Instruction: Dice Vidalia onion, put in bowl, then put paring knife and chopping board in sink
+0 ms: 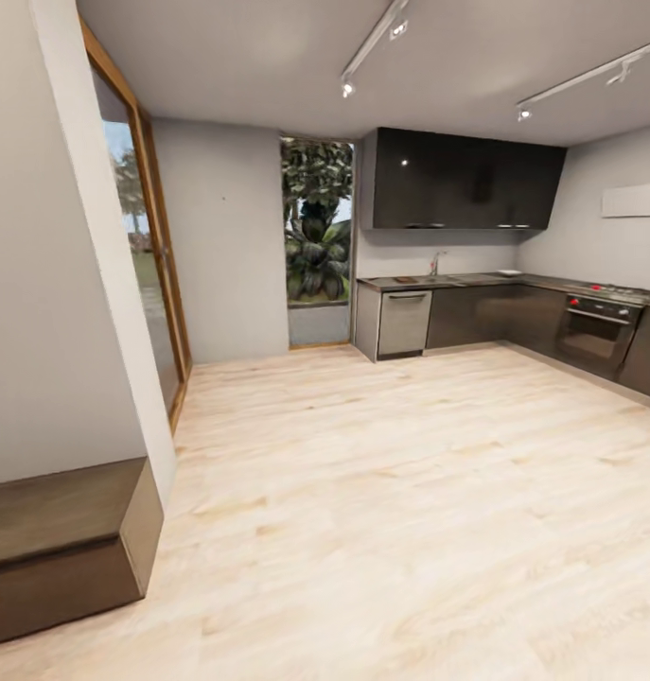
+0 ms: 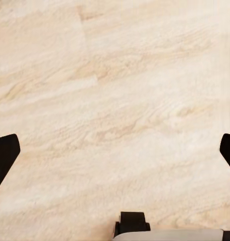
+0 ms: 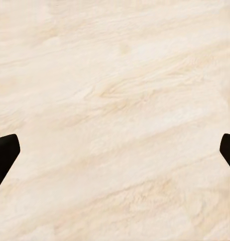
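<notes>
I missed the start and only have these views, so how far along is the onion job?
Nothing looks done yet. The robot stands far across the pale wooden floor from the glossy grey countertop, where the chrome tap marks the sink. Both wrist views show open, empty grippers, left and right, over floor. Still ahead: reaching the counter, then fetching, dicing, bowling and clearing up.

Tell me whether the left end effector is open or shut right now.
Open. In the left wrist view, the left end effector has its two dark fingertips far apart at opposite edges, with bare wooden floor between them.
</notes>
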